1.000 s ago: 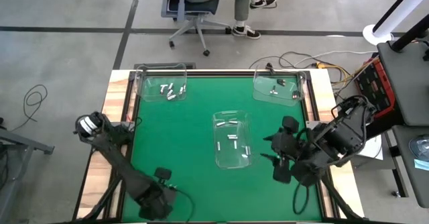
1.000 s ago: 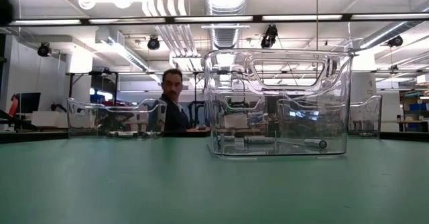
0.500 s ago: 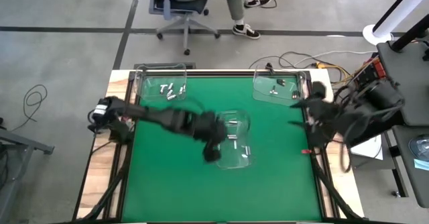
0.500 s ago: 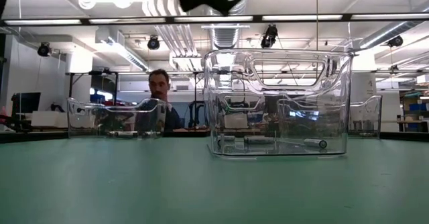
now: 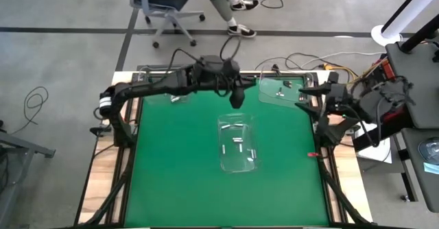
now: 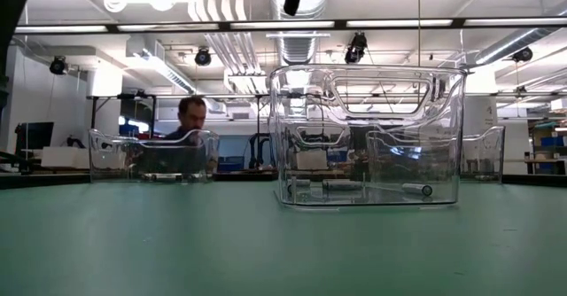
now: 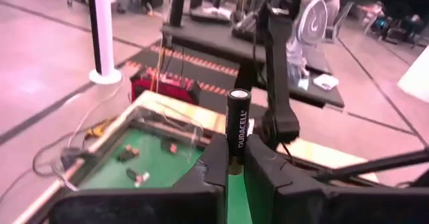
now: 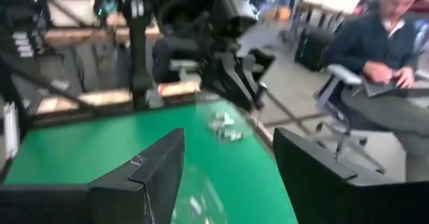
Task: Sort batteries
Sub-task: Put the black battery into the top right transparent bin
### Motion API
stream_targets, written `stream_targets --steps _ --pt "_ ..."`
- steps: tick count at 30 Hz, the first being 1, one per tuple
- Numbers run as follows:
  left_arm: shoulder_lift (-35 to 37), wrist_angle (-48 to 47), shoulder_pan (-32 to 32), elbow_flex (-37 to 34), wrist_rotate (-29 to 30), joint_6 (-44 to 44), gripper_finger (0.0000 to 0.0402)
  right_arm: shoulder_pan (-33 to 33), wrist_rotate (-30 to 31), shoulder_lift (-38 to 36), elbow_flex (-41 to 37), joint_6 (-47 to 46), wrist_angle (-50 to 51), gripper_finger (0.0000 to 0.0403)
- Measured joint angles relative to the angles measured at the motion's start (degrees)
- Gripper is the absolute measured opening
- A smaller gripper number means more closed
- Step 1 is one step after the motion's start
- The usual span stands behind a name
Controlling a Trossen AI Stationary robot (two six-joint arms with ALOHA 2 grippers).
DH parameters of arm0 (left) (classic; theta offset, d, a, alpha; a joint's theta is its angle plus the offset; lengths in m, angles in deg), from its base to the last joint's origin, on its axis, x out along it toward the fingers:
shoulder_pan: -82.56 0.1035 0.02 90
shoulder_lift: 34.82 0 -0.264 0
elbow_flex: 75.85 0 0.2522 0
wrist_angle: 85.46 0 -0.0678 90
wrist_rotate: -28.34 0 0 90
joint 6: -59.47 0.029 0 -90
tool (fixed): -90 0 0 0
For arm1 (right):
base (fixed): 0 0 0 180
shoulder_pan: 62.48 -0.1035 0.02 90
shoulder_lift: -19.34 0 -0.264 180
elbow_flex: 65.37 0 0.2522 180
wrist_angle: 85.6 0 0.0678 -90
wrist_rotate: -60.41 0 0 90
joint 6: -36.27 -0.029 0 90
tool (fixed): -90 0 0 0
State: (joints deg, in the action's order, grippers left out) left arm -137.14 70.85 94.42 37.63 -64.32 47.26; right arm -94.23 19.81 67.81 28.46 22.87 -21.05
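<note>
My left claw (image 7: 235, 158), in the upper middle of the high view, grips a battery (image 7: 238, 121) in mid-carry, so next I must hold it up for my right claw to take, while my open right claw (image 8: 228, 158) waits at the desk's (image 5: 178, 167) right edge.

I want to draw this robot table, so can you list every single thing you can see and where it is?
Table: one, green top with wooden edges, filling the middle of the high view.
Middle bin: one, clear plastic, at the table's centre, with a few silvery batteries lying inside.
Far left bin: one, clear, at the far left corner, partly hidden by the left arm.
Far right bin: one, clear, at the far right corner, with a few small batteries.
Duracell battery: one, black, upright in the left jaws.
Person: one, seated on an office chair beyond the table.
Left gripper: raised between the far bins, shut on the Duracell battery.
Right gripper: at the table's right edge, jaws open.
</note>
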Motion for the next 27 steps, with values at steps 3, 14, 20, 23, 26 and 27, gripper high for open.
stream_targets --steps 3,14,20,23,26,27 --pt "0.0 1.8 2.3 0.0 -2.4 1.4 0.0007 6.0 -4.5 -1.3 -3.6 7.4 -10.6 0.0219" --pt "-1.2 8.6 6.6 -0.1 -7.4 4.9 0.0006 46.6 -42.7 8.1 -5.7 13.2 -24.3 0.0219" --pt "-2.1 8.4 7.1 -0.1 -7.9 6.9 0.0006 57.3 -52.1 13.0 -4.9 12.6 -33.7 0.0219" --pt "-2.0 8.9 7.5 -0.1 -8.2 7.2 0.0006 59.4 -55.7 15.5 -4.1 11.9 -33.5 0.0219" --pt "-2.0 9.3 8.3 -0.1 -8.3 7.2 0.0006 59.9 -56.0 17.3 -3.8 12.5 -33.2 0.0219" --pt "-2.0 10.3 8.6 -0.1 -8.6 7.0 0.0006 59.9 -56.1 17.7 -3.6 12.8 -34.1 0.0219"
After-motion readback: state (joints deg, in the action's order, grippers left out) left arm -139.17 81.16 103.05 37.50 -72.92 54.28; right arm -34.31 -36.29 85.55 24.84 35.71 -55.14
